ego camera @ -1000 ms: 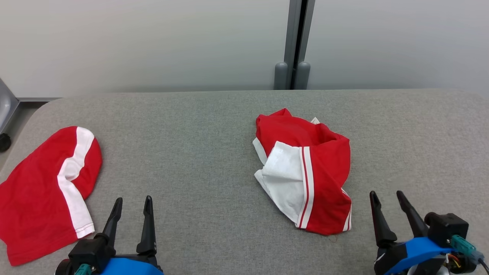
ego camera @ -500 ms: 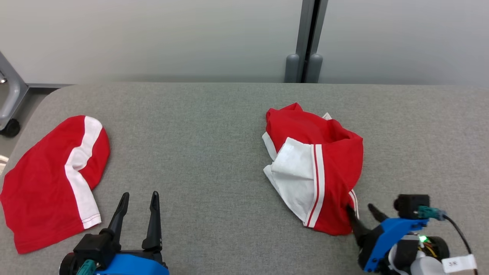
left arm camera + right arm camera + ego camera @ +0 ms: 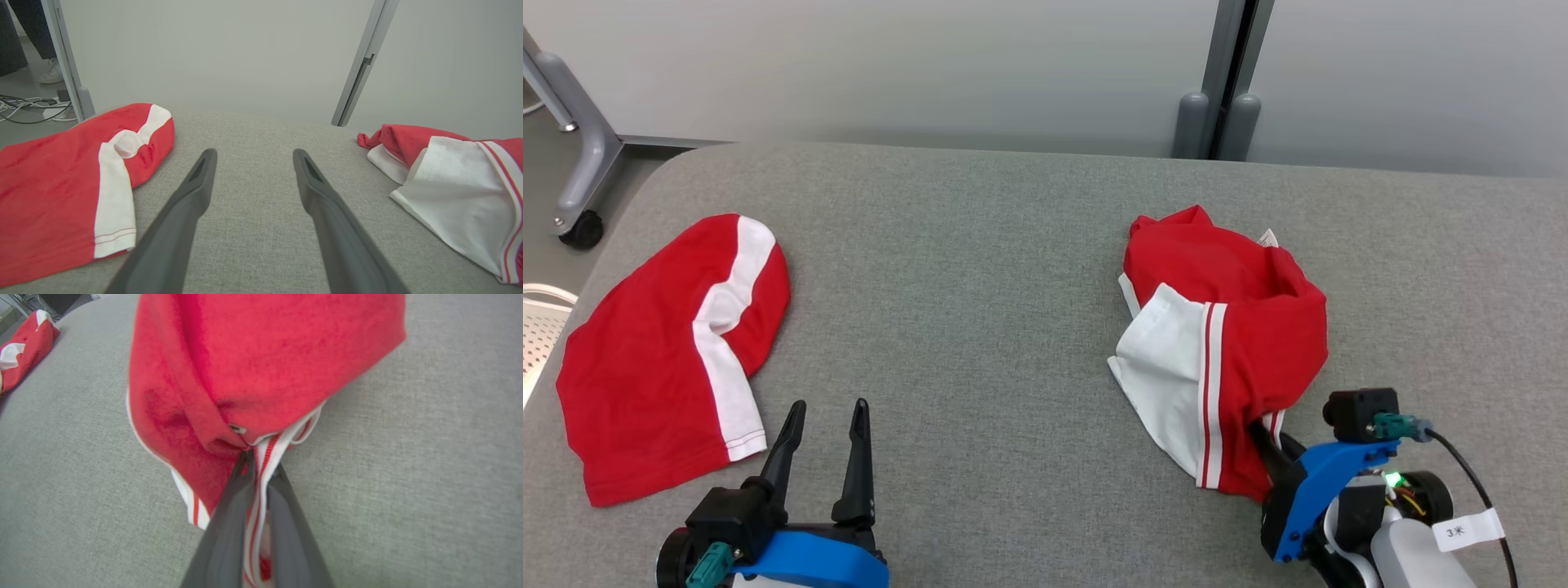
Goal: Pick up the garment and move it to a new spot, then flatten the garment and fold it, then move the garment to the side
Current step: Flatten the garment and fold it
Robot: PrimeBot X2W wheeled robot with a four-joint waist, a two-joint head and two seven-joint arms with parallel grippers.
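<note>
Right gripper point(image 3: 1270, 441) is clamped on the crumpled garment point(image 3: 1233, 327), a red piece with a white panel and red/white striped trim. The pinch is at the garment's near right edge. In the right wrist view both fingers point(image 3: 229, 522) are closed together with the striped hem sandwiched between them and red fabric bunched just past the tips. The garment sits right of centre on the grey padded table point(image 3: 980, 269), with most of it lying on the surface and the white panel on its left side. Left gripper point(image 3: 829, 404) is spread wide with nothing between the fingers, over bare table at the near left, fingers pointing away from the robot. 2nd garment point(image 3: 645, 367), red with 1 white band, lies fairly flat at the table's left edge, well apart from the crumpled one and just left of the left gripper. Grey post point(image 3: 1225, 82) stands behind the table. Caster foot point(image 3: 582, 230) is on the floor off the far left corner.
</note>
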